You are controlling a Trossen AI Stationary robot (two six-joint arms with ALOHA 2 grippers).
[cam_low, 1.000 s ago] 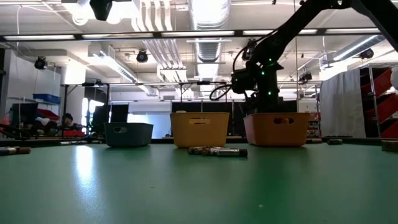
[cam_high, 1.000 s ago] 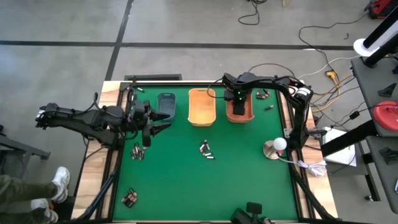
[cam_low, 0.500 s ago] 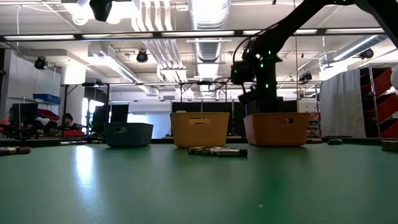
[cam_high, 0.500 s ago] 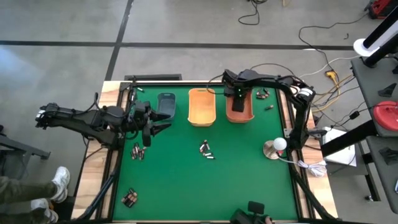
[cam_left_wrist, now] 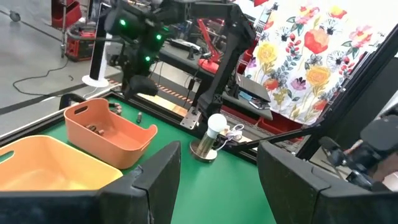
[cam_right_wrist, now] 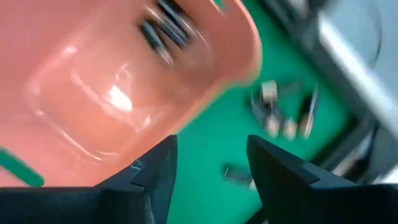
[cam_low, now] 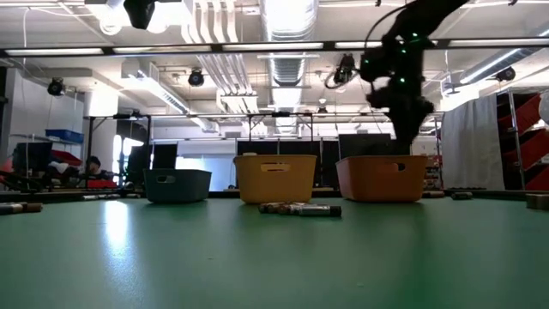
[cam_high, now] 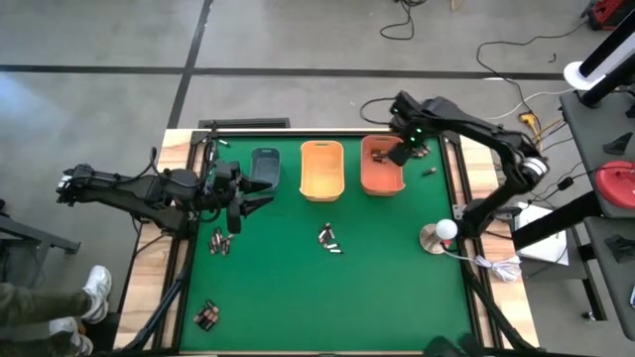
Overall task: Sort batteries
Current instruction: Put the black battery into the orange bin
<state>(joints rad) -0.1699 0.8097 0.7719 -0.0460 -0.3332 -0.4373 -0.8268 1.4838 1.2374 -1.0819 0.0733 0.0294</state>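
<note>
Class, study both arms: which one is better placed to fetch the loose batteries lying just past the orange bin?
Right, probably. The right gripper, open and empty, hangs at the orange bin's far corner, beside the loose batteries. The left gripper, also open, sits across the table by the grey-blue bin.

This is a robotics lab or workshop in an industrial hall. The bare concrete floor carries dark taped lines and loose cables. Overhead run exposed ducts, pipes and long strip lights. The green work table sits in a wooden frame with metal rails. Far behind it stand shelving racks, a white curtain and dark monitors. A person sits at the far left. A flowered cloth hangs beyond the table.
</note>
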